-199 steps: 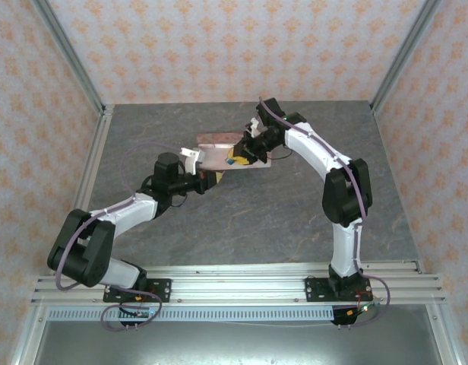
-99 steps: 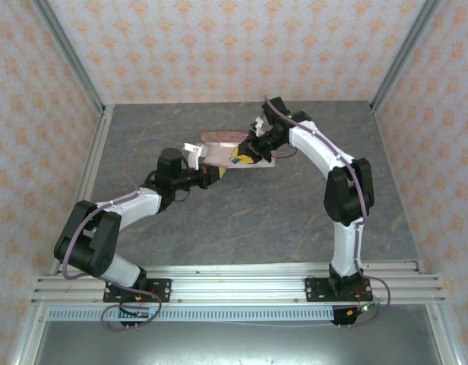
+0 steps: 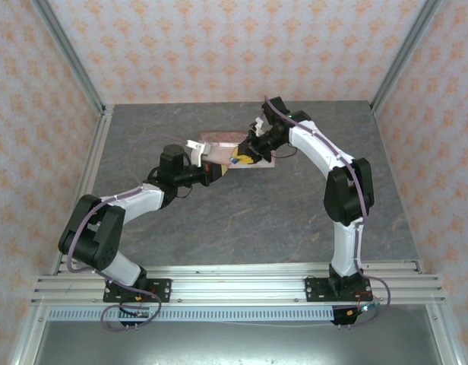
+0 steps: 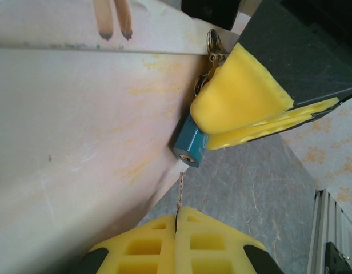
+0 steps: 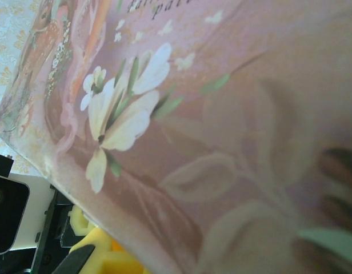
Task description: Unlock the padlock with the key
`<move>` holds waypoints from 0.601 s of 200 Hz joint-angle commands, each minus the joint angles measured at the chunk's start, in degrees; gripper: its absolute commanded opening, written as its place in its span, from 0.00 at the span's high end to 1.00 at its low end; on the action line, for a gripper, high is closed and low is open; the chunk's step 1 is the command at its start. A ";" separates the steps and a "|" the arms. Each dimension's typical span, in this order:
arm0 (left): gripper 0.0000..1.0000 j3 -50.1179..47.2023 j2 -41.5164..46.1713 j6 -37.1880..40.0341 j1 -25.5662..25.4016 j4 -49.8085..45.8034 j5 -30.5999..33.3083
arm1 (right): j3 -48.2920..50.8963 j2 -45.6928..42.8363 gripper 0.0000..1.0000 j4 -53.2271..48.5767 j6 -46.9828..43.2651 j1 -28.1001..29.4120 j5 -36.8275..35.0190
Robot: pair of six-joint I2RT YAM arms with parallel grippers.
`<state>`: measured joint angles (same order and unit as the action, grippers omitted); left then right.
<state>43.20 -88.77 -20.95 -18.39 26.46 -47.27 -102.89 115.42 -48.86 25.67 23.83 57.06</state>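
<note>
Padlock sits pinched in my right gripper against the pink box, keyhole facing the key clamped in my left gripper, so I square its blade before easing in.

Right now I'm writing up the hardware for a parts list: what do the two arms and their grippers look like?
The left arm and right arm have white links, black joints and looping purple cables. The left gripper and right gripper have yellow fingers with moulded pockets.
</note>
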 commanded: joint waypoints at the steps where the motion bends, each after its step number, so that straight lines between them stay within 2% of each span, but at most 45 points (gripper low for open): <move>1: 1.00 1.88 -0.44 1.62 -0.13 1.58 -1.68 | -3.17 0.33 1.00 0.61 -0.80 -0.02 3.30; 120: 1.00 2.98 -1.17 0.94 -0.06 2.97 -1.25 | -2.39 0.19 1.00 -0.45 -1.50 -0.10 4.51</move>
<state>44.49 -89.41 -20.95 -18.39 26.48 -47.81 -103.24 115.87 -49.15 25.47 23.83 57.93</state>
